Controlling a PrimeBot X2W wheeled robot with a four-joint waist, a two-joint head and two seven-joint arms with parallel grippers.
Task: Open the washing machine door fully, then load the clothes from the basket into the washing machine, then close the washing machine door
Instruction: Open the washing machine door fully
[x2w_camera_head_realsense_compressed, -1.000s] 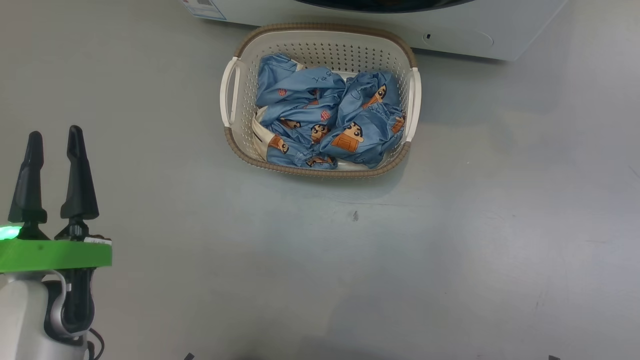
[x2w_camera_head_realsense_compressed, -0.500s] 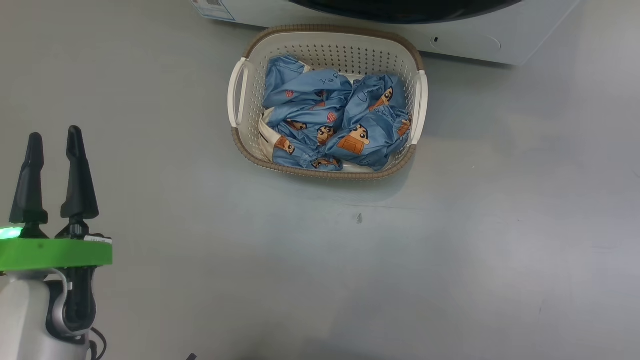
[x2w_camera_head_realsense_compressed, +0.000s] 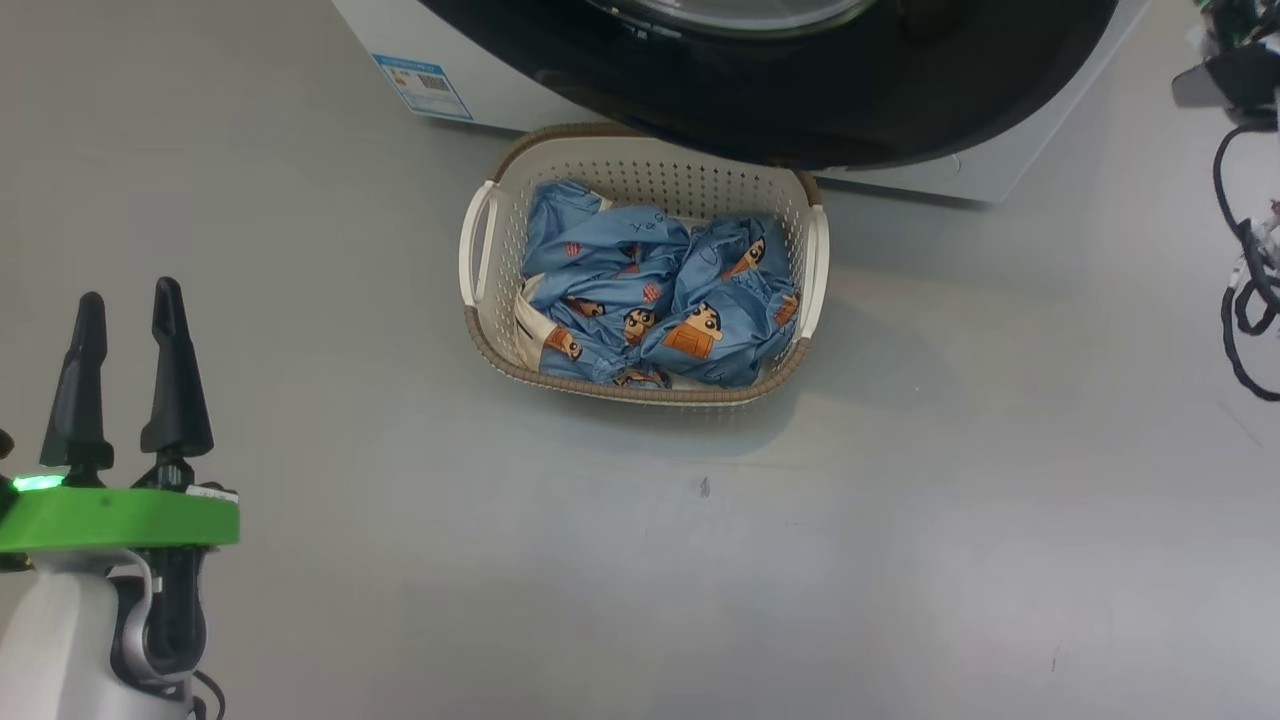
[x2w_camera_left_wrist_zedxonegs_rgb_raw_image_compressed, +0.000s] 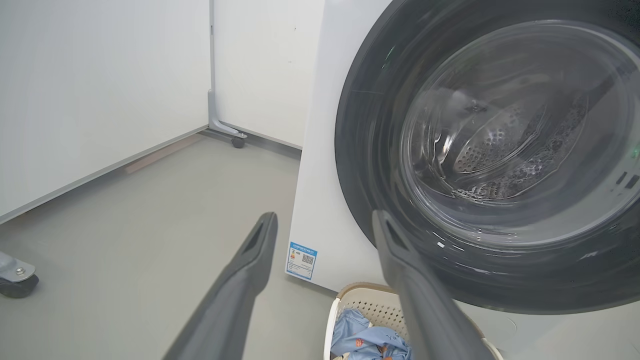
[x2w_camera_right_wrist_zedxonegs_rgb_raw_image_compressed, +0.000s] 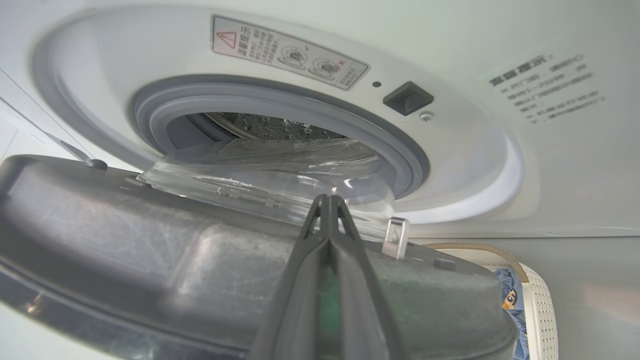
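Left gripper (x2w_camera_head_realsense_compressed: 128, 295) released, jaws apart, empty, over floor's near-left corner. Basket (x2w_camera_head_realsense_compressed: 640, 393) at floor's far edge against washing machine (x2w_camera_head_realsense_compressed: 480, 90), clothes (x2w_camera_head_realsense_compressed: 650, 300) heaped inside. Washing machine door (x2w_camera_head_realsense_compressed: 800, 110) part-open, overhanging basket's far rim: further swing may clip rim. Right gripper (x2w_camera_right_wrist_zedxonegs_rgb_raw_image_compressed: 327, 199) clenched, empty, at door's inner face beside latch hook (x2w_camera_right_wrist_zedxonegs_rgb_raw_image_compressed: 395, 237): tips may slip or snag hook.

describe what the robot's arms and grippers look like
The left gripper has two long black fingers tapering to points, on a bright green band with a small lit green light. Below it, a pale forearm with a black cable. The right gripper has the same dark tapered fingers.
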